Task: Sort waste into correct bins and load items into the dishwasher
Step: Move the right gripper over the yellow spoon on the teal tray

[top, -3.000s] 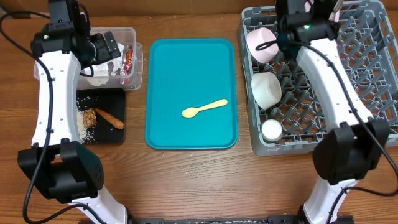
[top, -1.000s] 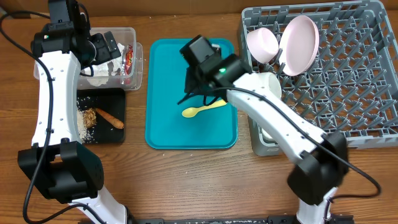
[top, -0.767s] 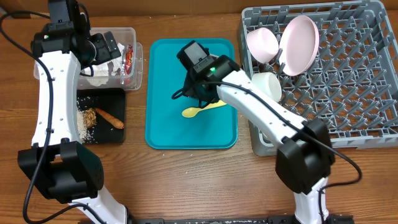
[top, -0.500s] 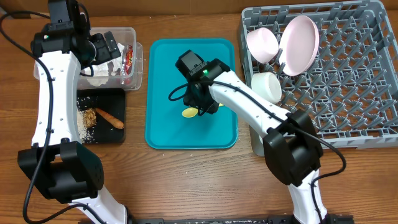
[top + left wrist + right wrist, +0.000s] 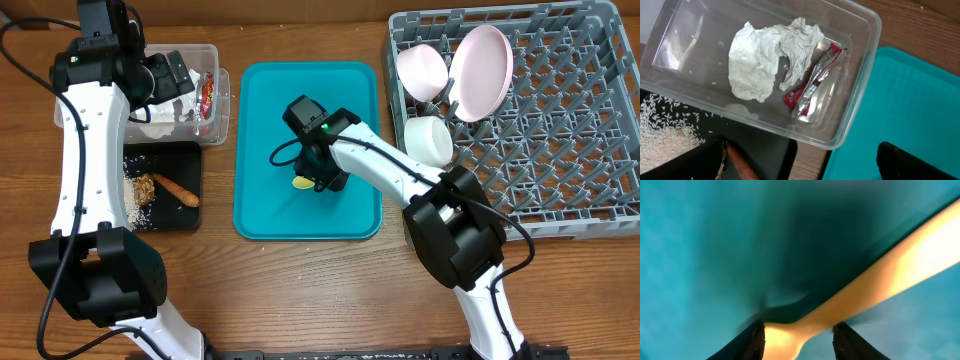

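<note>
Paper, wrapper binned, plate racked; spoon remains. R gripper jaws apart, straddling it, no grip yet. L gripper wide, empty.

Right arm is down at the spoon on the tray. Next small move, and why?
Probably close the right end effector: its fingers straddle the spoon near its neck, low over the teal tray, apparently not yet clamped. Then lift toward the rack.

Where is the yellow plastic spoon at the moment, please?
Overhead, the yellow plastic spoon lies near the middle of the teal serving tray, mostly hidden under the right gripper, which straddles it.
</note>
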`<move>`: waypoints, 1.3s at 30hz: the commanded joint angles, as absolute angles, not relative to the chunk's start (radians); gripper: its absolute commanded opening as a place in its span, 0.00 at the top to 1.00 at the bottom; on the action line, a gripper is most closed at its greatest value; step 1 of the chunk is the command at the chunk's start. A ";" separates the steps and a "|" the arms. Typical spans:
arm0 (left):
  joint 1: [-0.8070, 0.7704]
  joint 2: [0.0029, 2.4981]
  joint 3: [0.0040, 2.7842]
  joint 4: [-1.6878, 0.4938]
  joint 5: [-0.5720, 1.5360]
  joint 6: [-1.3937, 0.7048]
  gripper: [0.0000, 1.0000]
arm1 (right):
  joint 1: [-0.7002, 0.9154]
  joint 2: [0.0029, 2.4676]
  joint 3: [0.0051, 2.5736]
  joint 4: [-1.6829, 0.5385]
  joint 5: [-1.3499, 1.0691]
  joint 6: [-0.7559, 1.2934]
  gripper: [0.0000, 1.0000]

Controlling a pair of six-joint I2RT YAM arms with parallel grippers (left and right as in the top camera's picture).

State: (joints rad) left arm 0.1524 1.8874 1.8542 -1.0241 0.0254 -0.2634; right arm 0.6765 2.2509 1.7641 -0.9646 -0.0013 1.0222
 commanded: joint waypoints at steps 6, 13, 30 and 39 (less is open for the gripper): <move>0.149 1.890 1.875 -1.021 0.026 -0.277 0.00 | 0.657 2.252 1.689 -0.891 0.048 1.052 0.58; 0.149 1.890 1.875 -1.021 0.026 -0.277 0.00 | 0.638 2.268 1.688 -0.855 0.050 1.052 0.84; 0.149 1.890 1.875 -1.020 0.026 -0.277 0.00 | 0.623 2.278 1.721 -0.904 -0.002 0.925 0.96; 0.149 1.890 1.875 -1.021 0.026 -0.277 0.00 | 0.606 2.186 1.798 -0.956 0.033 0.859 0.59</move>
